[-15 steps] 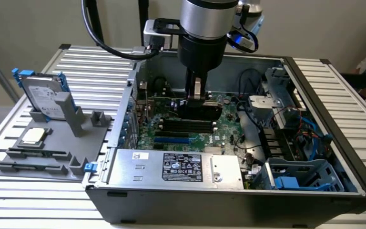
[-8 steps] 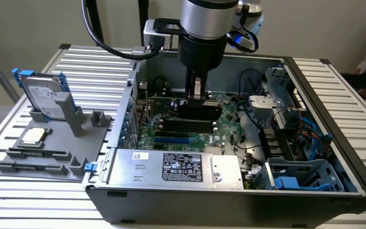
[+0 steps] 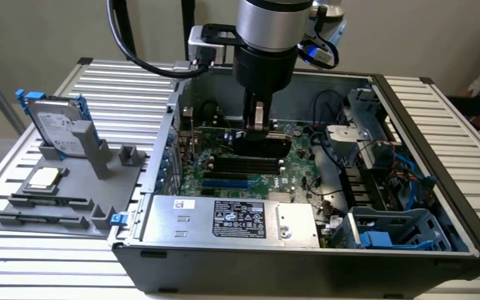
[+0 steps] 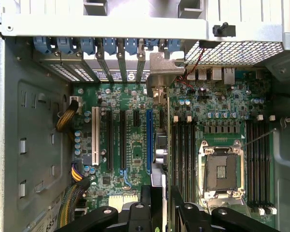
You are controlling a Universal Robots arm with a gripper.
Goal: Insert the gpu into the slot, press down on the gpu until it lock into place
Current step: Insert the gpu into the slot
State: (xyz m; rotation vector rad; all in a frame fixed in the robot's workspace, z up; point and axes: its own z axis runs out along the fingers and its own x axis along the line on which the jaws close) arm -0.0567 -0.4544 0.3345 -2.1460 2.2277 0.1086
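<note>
The gpu [image 3: 265, 147], a thin black card, stands upright on its edge inside the open computer case [image 3: 440, 181], just over the green motherboard [image 3: 299, 181]. My gripper [image 3: 259, 132] comes straight down from above, with its fingers on either side of the card's top edge, shut on it. In the wrist view the gpu [image 4: 162, 145] shows edge-on between the black fingers [image 4: 150, 212], and its metal bracket [image 4: 164, 72] points to the case's rear wall. The card lies alongside the long blue slot [image 4: 149, 140], slightly to one side of it, and looks raised above the board.
A silver labelled power supply [image 3: 232, 219] fills the case's near corner. Memory slots [image 4: 183, 159] and the CPU socket [image 4: 222, 171] lie beside the card. Outside the case, a grey fixture [image 3: 65, 194] carries a hard drive [image 3: 57, 122] with blue clips. Cables [image 4: 67, 116] run along one wall.
</note>
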